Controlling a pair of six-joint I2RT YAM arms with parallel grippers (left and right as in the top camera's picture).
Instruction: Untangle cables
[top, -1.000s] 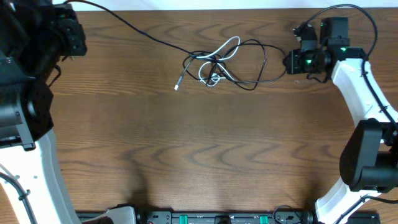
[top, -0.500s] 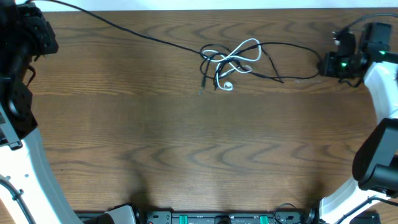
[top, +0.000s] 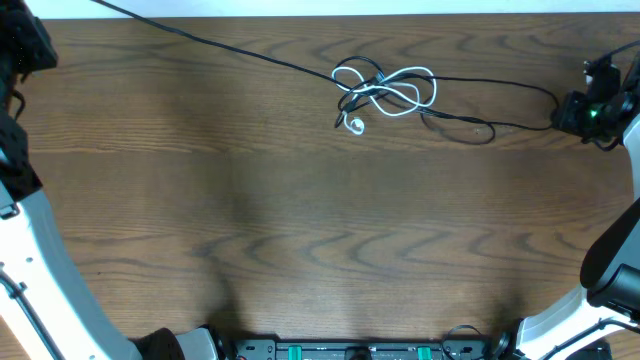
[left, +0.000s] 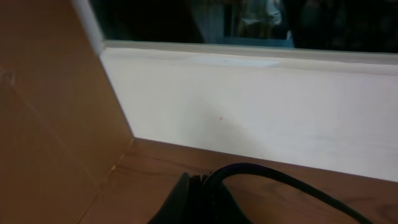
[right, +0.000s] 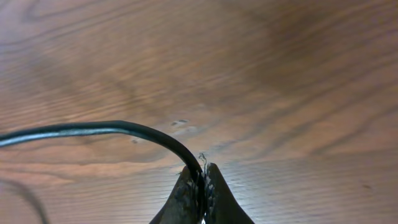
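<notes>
Looking from overhead: knot (top: 375, 92) of black cable (top: 250, 50) and white cable (top: 412, 88) lies on tabletop (top: 300, 230). Black cable leaves knot both ways, near-straight to the left. Right end effector (top: 572, 112) sits well right of knot, at a loop of the cable.
Left wrist: left end effector (left: 200, 183) pinched shut on black cable.
Right wrist: right end effector clamped shut on black cable, above tabletop.

At the bottom centre the right gripper (right: 200, 186) has its two fingertips pinched together on a black cable (right: 93, 129). From the tips the cable rises, bends left and runs above the wooden table (right: 280, 74) to the left edge. A blurred dark curve shows in the lower left corner.
</notes>
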